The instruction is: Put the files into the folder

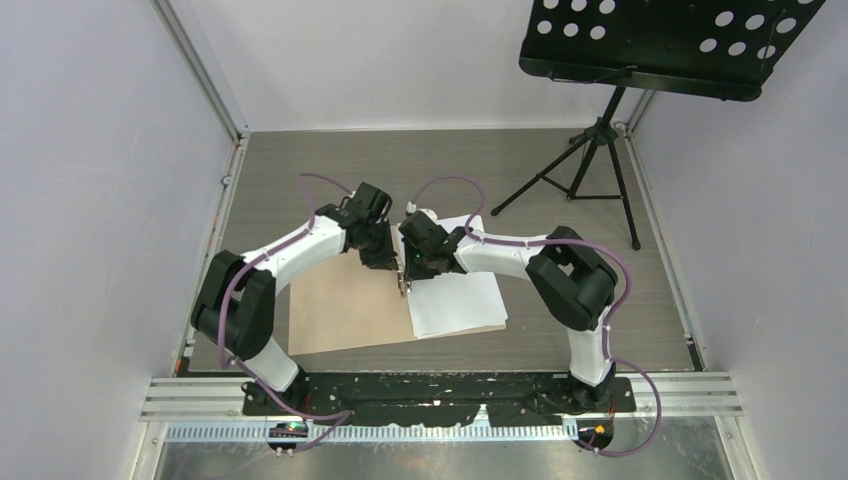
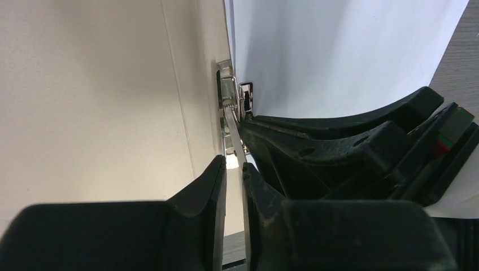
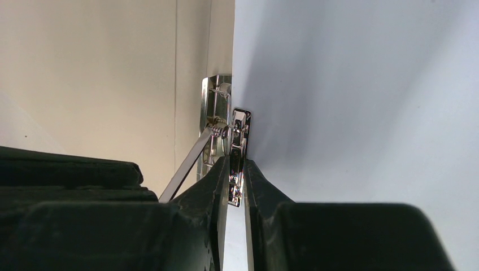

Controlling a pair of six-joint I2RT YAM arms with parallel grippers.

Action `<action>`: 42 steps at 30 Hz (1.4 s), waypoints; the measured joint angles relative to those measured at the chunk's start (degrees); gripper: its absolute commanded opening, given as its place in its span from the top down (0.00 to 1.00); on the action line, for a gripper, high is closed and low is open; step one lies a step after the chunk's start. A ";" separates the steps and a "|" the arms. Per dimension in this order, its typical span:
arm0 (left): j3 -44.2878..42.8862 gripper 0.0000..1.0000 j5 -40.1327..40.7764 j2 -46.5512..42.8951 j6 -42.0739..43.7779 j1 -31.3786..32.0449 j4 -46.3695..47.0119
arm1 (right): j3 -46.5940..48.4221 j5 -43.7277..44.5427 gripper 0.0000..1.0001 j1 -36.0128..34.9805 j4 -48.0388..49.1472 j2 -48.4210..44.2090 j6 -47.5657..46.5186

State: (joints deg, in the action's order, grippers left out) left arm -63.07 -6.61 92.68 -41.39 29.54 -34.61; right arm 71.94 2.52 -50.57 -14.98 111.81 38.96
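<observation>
Your right jaws are clamped on the clip [image 3: 239,132] at the folder [image 3: 85,73] crease, your left jaws still slightly open around its lever [image 2: 234,135], the files [image 3: 367,96] lying just right of both, so a slip could snap the clip askew on their edge; open room lies only leftward, over bare leaf.
</observation>
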 measured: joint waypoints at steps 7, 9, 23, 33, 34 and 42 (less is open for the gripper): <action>1.11 0.74 -0.09 0.00 -0.24 0.46 0.35 | 0.28 -0.09 0.81 0.00 -0.04 0.24 0.00; 1.53 0.75 -0.28 0.00 -0.44 0.44 0.70 | 0.28 -0.09 0.81 0.00 -0.04 0.24 0.00; 3.34 0.81 -1.40 0.09 -1.68 0.46 2.25 | 0.46 -0.26 0.81 0.00 0.02 0.37 0.00; 3.34 0.89 -1.14 2.56 -1.70 0.46 3.32 | 0.48 -1.16 0.76 0.00 0.48 0.37 0.20; 3.34 0.90 -1.05 2.91 -1.70 0.46 3.45 | 0.48 -1.36 0.76 0.00 0.55 0.37 0.22; 3.34 0.96 -0.94 3.80 -1.81 0.50 3.52 | 0.48 -1.92 0.74 0.20 0.79 0.24 0.42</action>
State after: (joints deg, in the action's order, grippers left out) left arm -59.72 -7.55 96.49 -43.20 30.04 -31.09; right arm 72.42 0.60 -50.37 -14.20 112.05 39.38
